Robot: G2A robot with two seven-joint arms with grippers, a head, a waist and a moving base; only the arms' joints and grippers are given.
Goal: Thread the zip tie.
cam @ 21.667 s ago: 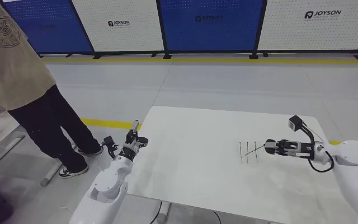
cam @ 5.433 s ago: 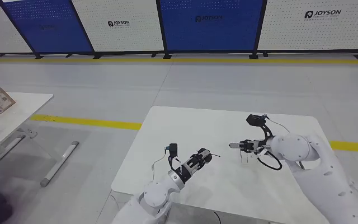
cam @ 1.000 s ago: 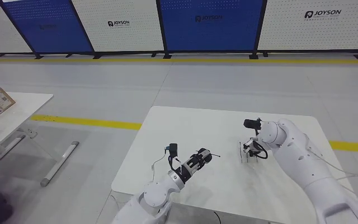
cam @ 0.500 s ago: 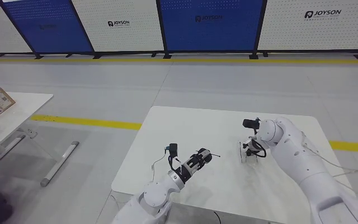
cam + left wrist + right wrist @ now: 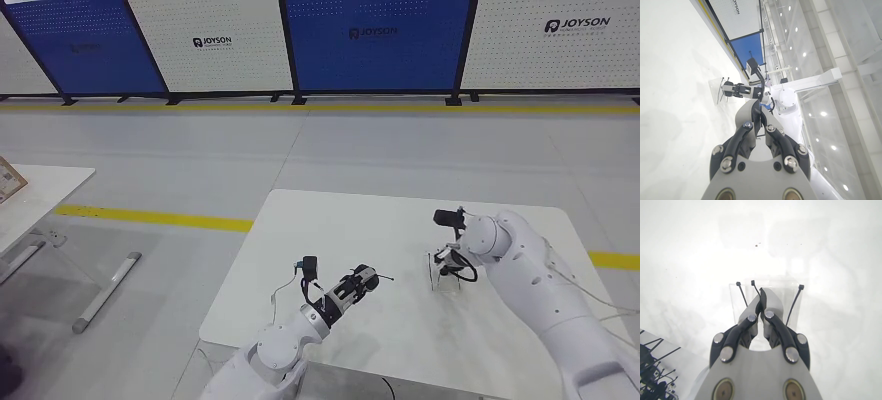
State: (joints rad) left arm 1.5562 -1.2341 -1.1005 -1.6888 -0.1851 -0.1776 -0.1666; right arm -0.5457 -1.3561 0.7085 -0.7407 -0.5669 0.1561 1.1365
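A clear stand (image 5: 734, 306) on the white table holds three black zip ties upright. My right gripper (image 5: 760, 294) is at that stand, shut on the middle zip tie (image 5: 753, 283), with another tie (image 5: 742, 292) on one side and a third (image 5: 796, 300) on the other. From above, the right gripper (image 5: 446, 268) is over the stand (image 5: 437, 284) at the table's right. My left gripper (image 5: 362, 277) hovers near the table's middle, shut on a thin black zip tie (image 5: 385, 277) that sticks out toward the right arm. The left wrist view shows the right gripper (image 5: 723, 91) among the ties.
The white table (image 5: 330, 225) has bare surface between the two arms and along its far edge. Another table (image 5: 40, 190) stands at the far left.
The right gripper has moved down to the stand and is now shut on the middle tie. The left arm has moved sideways and shut its gripper.
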